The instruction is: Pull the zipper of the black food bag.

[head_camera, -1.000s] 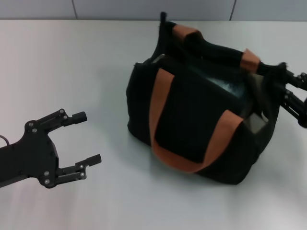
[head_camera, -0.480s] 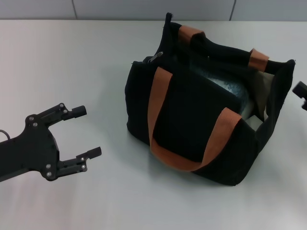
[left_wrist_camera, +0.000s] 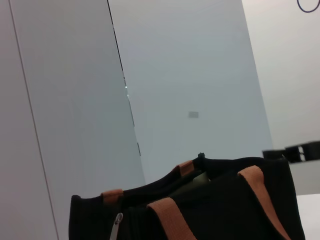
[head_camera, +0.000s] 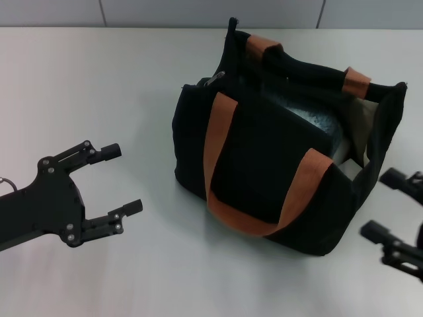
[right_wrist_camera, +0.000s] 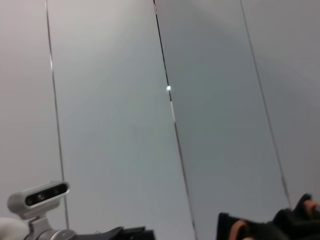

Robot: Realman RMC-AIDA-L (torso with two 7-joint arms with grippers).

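The black food bag (head_camera: 271, 165) stands on the white table (head_camera: 99, 79) with its top open, silvery lining showing, and two orange-brown straps. The zipper, a small silver pull tab (head_camera: 217, 78), sits at the bag's far left top corner; it also shows in the left wrist view (left_wrist_camera: 118, 225) on the bag (left_wrist_camera: 215, 215). My left gripper (head_camera: 123, 179) is open and empty, left of the bag and apart from it. My right gripper (head_camera: 379, 203) is open and empty beside the bag's near right corner. A corner of the bag shows in the right wrist view (right_wrist_camera: 260, 229).
A grey panelled wall (head_camera: 211, 12) runs along the table's far edge. The left arm's wrist camera (right_wrist_camera: 39, 196) shows in the right wrist view. Bare table lies in front of the bag and between it and my left gripper.
My right gripper was at the bag's far right end, came off it and moved down to the near right corner. The bag's right end sprang back. My left gripper barely moved.
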